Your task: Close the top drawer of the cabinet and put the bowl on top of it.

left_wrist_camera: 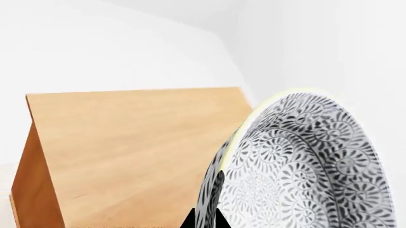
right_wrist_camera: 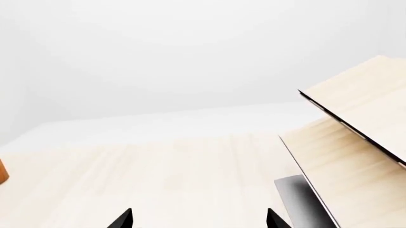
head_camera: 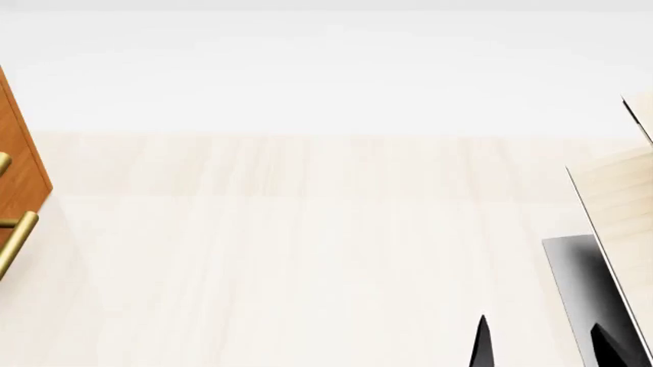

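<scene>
Above the cabinet point(left_wrist_camera: 140, 152), my left pincer point(left_wrist_camera: 204, 219) pinches the bowl point(left_wrist_camera: 298, 166) by its rim; I should level it before lowering.

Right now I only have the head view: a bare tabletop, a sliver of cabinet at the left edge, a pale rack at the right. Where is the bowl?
Observer: The bowl shows only in the left wrist view, tilted on edge close to that camera, its patterned inside facing it.
Operator: Is the left gripper holding it?
Observer: Dark gripper fingertips sit at the bowl's rim on the frame's lower edge; the contact itself is cropped, so I cannot confirm a grip.
Operator: What lies behind the bowl?
Observer: The cabinet, its plain wooden top and side, with nothing visible on it.
Operator: And the right gripper?
Observer: The right gripper is open, nothing between its fingertips, over the table.
</scene>
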Available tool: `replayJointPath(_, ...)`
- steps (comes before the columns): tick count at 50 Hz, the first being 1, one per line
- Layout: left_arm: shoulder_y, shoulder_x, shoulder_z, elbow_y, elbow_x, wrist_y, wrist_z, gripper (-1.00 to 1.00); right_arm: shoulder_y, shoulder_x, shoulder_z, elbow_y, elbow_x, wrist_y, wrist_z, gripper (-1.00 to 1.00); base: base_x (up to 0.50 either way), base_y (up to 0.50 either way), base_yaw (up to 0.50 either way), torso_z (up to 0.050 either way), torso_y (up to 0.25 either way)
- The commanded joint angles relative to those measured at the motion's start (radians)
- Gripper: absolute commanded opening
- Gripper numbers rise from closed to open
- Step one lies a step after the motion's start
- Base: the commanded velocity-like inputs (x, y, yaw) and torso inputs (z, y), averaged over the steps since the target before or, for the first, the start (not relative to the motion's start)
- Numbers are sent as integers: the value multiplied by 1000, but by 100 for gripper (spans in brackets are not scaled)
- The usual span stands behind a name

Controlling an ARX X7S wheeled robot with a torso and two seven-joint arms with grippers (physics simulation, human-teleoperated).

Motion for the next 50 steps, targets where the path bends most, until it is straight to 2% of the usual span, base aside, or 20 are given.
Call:
replayJointPath(1, 25, -12, -91, 3, 55, 11, 23, -100, -2, 1, -2, 1, -2, -3, 0, 100, 0, 0, 0, 0, 0)
replayJointPath(50, 114, -43, -229, 3, 203, 34, 92, -100, -12, -2, -15, 9, -14, -19, -2, 100, 0, 0, 0, 0, 0)
